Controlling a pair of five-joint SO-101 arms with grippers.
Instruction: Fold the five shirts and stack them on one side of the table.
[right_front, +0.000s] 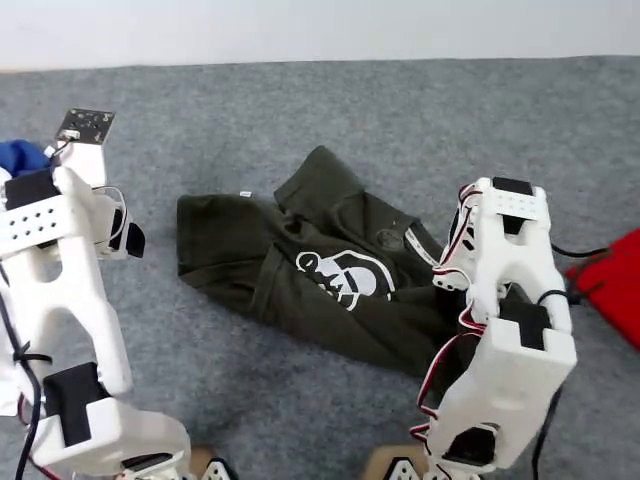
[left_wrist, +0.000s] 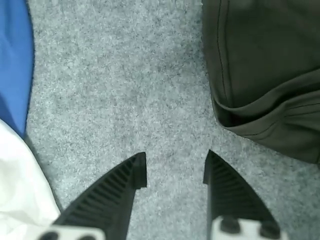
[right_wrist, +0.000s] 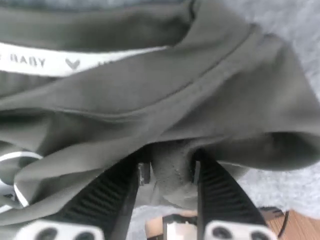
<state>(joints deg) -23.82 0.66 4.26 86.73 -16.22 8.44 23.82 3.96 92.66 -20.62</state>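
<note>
- Cloth of the olive shirt (right_front: 330, 270) lies rumpled in the middle of the grey table (right_front: 400, 110), its white print (right_front: 350, 275) facing up and several folds overlapping, so it is not yet flat enough to fold.
- The right gripper (right_wrist: 167, 170) has its jaws part open around a bunched fold of this shirt near its edge, just below the seam that carries a white label band (right_wrist: 75, 60). The pinch looks set to take more than one layer.
- The left gripper (left_wrist: 175, 170) hangs over bare table with its jaws spread and nothing between them. The shirt's other edge lies just beside it, untouched.
- The step in hand appears to be spreading the garment. To do it well, the left arm should take the near edge in a shallow, single-layer bite. Both arms should then pull apart evenly and low to the table, so the cloth slides flat rather than lifting and bunching.
- If the right pinch does take doubled cloth, a fresh grip on one layer would help, or a crease may be locked in.
- Beyond the left gripper, a blue shirt (right_front: 20, 155) and a white cloth (left_wrist: 20, 180) sit at the table's edge.
- A red shirt (right_front: 612, 280) lies at the opposite edge, well apart from the olive one.
</note>
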